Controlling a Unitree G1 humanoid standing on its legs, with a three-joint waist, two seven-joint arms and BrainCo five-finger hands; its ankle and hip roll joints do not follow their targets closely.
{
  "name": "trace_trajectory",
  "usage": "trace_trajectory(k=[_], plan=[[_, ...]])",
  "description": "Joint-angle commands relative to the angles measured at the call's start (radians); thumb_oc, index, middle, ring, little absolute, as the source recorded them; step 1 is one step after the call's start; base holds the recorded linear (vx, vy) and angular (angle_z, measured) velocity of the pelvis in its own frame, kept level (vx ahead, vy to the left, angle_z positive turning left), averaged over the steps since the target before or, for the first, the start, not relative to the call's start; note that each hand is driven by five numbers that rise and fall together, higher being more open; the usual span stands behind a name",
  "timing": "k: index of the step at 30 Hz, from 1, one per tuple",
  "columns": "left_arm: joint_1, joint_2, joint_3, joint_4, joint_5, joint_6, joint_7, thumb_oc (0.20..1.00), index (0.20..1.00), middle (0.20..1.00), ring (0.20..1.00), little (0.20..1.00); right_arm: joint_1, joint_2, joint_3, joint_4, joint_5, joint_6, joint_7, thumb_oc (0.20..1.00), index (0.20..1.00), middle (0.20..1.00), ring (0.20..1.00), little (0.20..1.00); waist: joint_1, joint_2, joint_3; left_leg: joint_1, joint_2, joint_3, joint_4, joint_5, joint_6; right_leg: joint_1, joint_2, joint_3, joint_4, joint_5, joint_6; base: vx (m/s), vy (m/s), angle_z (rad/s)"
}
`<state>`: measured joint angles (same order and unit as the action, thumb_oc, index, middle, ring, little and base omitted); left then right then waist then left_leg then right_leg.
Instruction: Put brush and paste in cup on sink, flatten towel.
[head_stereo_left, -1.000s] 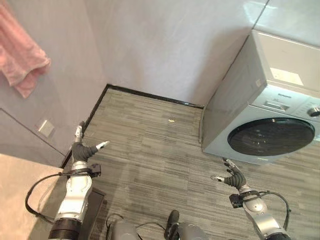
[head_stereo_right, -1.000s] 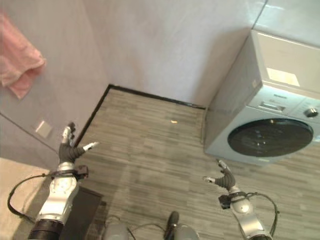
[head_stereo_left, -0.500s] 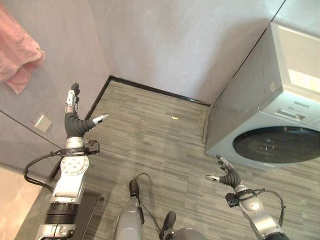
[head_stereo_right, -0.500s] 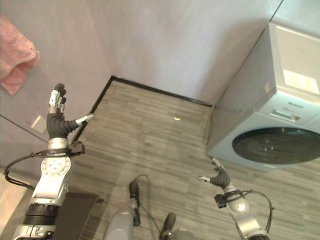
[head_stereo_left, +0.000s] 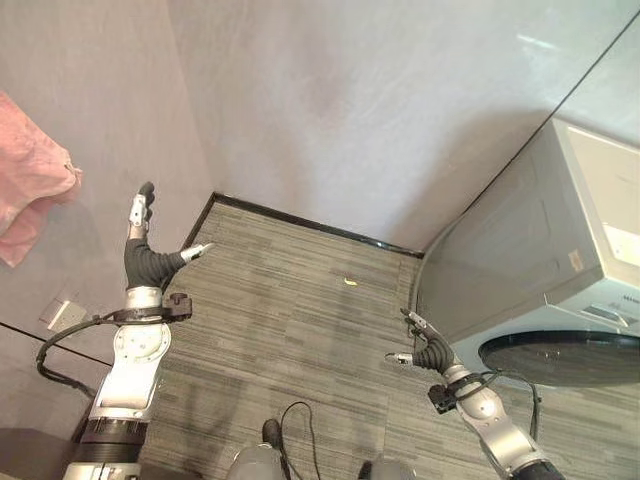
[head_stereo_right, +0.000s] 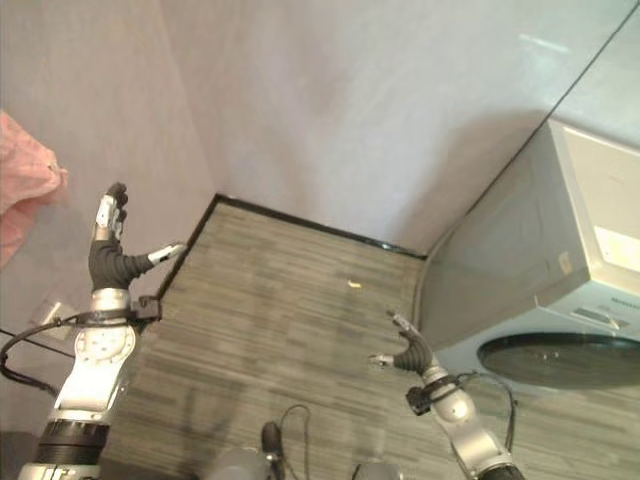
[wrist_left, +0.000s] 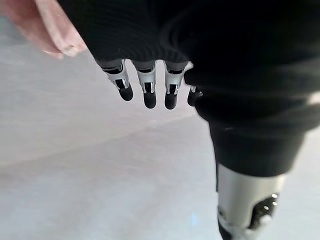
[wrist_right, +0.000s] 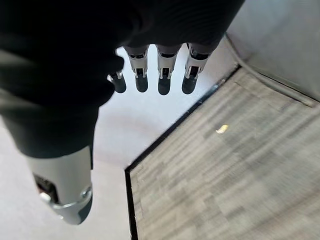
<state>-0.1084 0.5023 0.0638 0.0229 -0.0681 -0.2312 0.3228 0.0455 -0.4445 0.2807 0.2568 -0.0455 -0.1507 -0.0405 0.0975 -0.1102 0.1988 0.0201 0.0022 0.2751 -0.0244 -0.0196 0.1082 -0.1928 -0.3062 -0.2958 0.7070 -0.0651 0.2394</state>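
Reaching for the pink towel (head_stereo_left: 35, 205) up-left of it, left robot hand (head_stereo_left: 146, 258) splayed empty should rise gently; right robot hand (head_stereo_left: 428, 352) spread, idle.

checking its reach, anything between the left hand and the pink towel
Nothing: just bare grey wall separates the open left hand from the pink towel, as the left eye view shows.

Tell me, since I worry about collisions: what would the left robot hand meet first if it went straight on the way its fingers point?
Probably the grey wall. The left robot hand is open, fingers pointing at it, with the pink towel off to one side.
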Motion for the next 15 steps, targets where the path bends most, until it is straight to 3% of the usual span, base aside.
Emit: trace_trajectory(k=[1,4,5,6,7,9,13,15], plan=[[-0.025,0.013,0.004,-0.026,0.017,-0.046,0.014,1.000,1.000,1.000,1.000,1.000,-0.019,-0.023,-0.094,-0.076,0.065,-0.059,0.003,1.000,1.000,1.000,1.000,1.000,-0.013,0.003,-0.011,-0.020,-0.011,-0.061,0.024,0.000,-0.068,0.058,0.080,0.009,-0.436,0.146,-0.036,0.43,-0.107,0.76],[-0.017,0.000,0.001,-0.001,0.010,-0.052,0.012,1.000,1.000,1.000,1.000,1.000,0.000,-0.036,-0.127,-0.085,0.087,-0.074,0.000,1.000,1.000,1.000,1.000,1.000,-0.034,0.009,-0.023,0.010,-0.010,-0.129,0.015,-0.026,-0.086,0.039,0.079,0.075,-0.603,0.167,-0.029,0.28,-0.095,1.23],[-0.017,-0.002,-0.002,0.003,0.006,-0.054,0.009,1.000,1.000,1.000,1.000,1.000,0.005,-0.041,-0.138,-0.079,0.081,-0.075,-0.008,1.000,1.000,1.000,1.000,1.000,-0.042,0.010,-0.028,0.025,-0.010,-0.155,0.011,-0.037,-0.091,0.025,0.070,0.097,-0.639,0.190,-0.019,0.56,-0.182,1.26],[-0.018,-0.009,-0.008,0.023,-0.003,-0.058,0.005,1.000,1.000,1.000,1.000,1.000,0.011,-0.056,-0.162,-0.072,0.073,-0.075,-0.020,1.000,1.000,1.000,1.000,1.000,-0.061,0.005,-0.033,0.051,-0.015,-0.203,0.017,-0.061,-0.102,-0.013,0.070,0.161,-0.682,0.239,0.007,0.53,-0.179,1.12],[-0.015,-0.012,-0.008,0.034,-0.010,-0.060,0.006,1.000,1.000,1.000,1.000,1.000,0.009,-0.064,-0.174,-0.079,0.074,-0.075,-0.027,1.000,1.000,1.000,1.000,1.000,-0.069,0.003,-0.035,0.065,-0.013,-0.234,0.029,-0.075,-0.107,-0.015,0.071,0.183,-0.682,0.262,0.020,0.50,-0.185,1.22],[-0.009,-0.022,-0.017,0.055,-0.022,-0.052,-0.005,1.000,1.000,1.000,1.000,1.000,0.018,-0.071,-0.191,-0.084,0.082,-0.074,-0.027,1.000,1.000,1.000,1.000,1.000,-0.079,-0.011,-0.045,0.075,-0.018,-0.285,0.045,-0.108,-0.109,0.019,0.087,0.210,-0.667,0.238,0.013,0.33,-0.150,1.48],[0.012,-0.066,-0.024,0.092,-0.108,-0.054,-0.029,1.000,1.000,1.000,1.000,1.000,0.018,-0.071,-0.225,-0.080,0.130,-0.089,-0.034,1.000,1.000,1.000,1.000,1.000,-0.097,0.002,-0.070,0.076,0.018,-0.349,0.090,-0.110,-0.140,0.057,0.148,0.164,-0.661,0.172,-0.032,0.28,-0.198,1.20],[0.019,-0.077,-0.017,0.107,-0.156,-0.050,-0.039,1.000,1.000,1.000,1.000,1.000,0.017,-0.076,-0.236,-0.080,0.146,-0.093,-0.045,1.000,1.000,1.000,1.000,1.000,-0.105,0.012,-0.072,0.039,0.042,-0.338,0.150,-0.088,-0.167,0.070,0.158,0.117,-0.663,0.149,-0.056,0.17,-0.185,0.68]])
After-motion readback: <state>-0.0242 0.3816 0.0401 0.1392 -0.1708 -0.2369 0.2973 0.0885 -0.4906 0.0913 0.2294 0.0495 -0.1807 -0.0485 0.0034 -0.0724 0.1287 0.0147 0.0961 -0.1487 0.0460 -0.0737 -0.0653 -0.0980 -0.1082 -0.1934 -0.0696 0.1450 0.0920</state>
